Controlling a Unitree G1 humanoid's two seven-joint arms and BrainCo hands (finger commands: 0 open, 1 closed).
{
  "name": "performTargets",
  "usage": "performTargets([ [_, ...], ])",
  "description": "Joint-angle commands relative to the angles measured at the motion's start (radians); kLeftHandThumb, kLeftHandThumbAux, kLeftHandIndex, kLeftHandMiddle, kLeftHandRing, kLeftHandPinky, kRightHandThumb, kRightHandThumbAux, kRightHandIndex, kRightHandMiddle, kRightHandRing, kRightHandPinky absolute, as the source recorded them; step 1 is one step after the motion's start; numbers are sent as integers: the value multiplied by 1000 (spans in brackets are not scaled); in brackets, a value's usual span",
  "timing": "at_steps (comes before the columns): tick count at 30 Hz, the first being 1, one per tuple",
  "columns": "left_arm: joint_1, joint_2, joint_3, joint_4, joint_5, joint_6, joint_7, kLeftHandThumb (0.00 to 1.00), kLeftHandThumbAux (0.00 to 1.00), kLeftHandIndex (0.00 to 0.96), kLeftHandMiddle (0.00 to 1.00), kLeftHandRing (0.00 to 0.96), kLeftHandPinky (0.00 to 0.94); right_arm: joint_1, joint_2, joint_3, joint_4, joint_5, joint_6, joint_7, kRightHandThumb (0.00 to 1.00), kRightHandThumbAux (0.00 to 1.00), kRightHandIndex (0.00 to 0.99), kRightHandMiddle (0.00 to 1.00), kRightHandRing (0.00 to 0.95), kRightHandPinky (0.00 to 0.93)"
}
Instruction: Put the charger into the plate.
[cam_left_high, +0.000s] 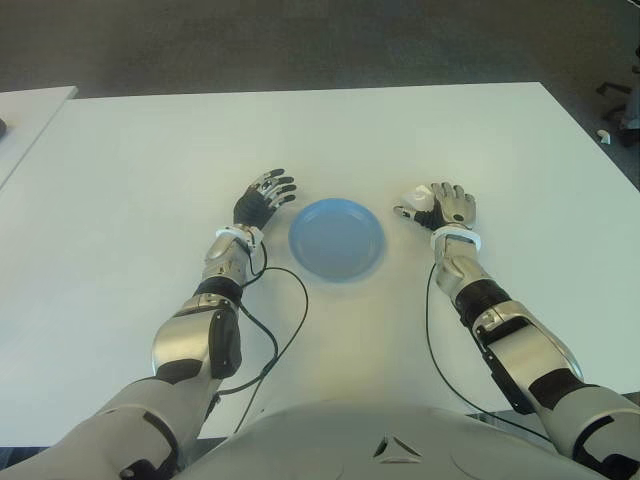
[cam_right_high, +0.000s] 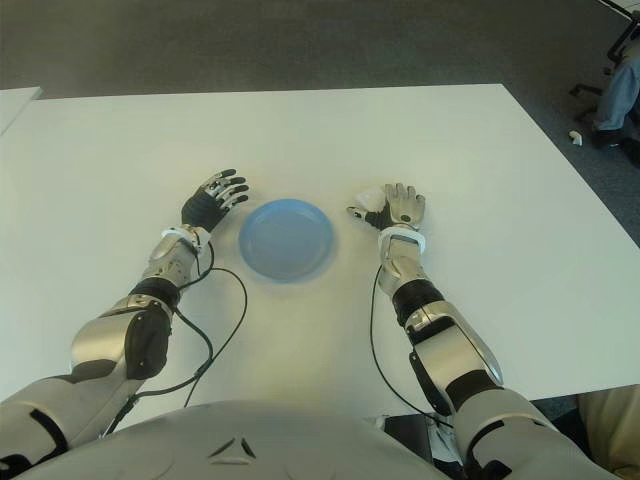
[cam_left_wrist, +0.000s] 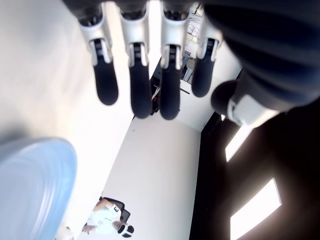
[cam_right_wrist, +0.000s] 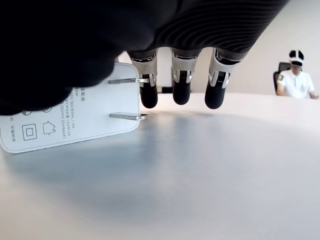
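Blue and round, one plate sits on the white table between the robot's two hands, with nothing in it. One white charger is at the right hand, to the right of the plate and apart from it; in the right wrist view its printed face and two metal prongs show, the prongs pointing toward the fingertips, and its lower edge is at the tabletop. The thumb side of the right hand covers the charger's top edge while three fingers hang straight just past the prongs, so the hand looks to be against the charger, but a firm clamp cannot be made out. The left hand shows just left of the plate, its four fingers stretched out and apart, thumb alongside, holding nothing. One black cable loops on the table beside the left forearm, and a second runs along the right forearm. A seated person in white shows far off beyond the table.
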Motion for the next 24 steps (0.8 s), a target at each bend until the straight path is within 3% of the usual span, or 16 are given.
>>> performTargets([
  [1, 37, 5, 6, 13, -2, 30, -6, 0, 514, 294, 378, 366, 356, 29, 25, 14, 78, 31, -21, 19, 333, 119, 0, 0, 0, 0],
  [24, 48, 3, 6, -2, -4, 25, -13, 0, 510, 284, 367, 357, 346, -10, 34, 31, 191, 58, -66, -7, 324, 116, 0, 0, 0, 0],
])
